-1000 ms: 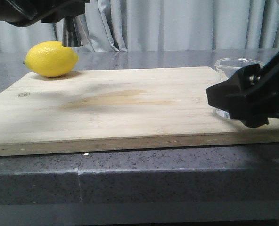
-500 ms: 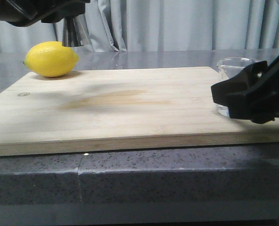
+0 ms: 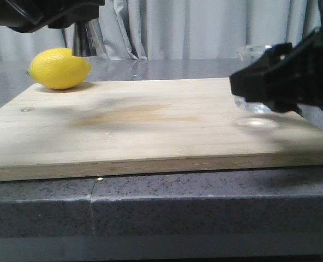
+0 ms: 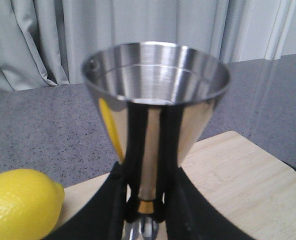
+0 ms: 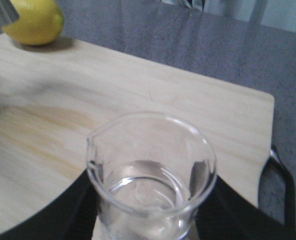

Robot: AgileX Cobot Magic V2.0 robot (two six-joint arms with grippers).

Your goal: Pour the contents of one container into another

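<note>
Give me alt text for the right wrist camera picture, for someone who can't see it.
A clear glass beaker, upright between the dark fingers of the right gripper, sits above a pale wooden board. A lemon lies at the board's far corner.

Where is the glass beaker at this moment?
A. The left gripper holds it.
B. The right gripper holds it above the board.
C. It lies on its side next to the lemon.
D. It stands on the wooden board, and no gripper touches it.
B: the right gripper grips the beaker, whose base hangs clear of the board.
</note>
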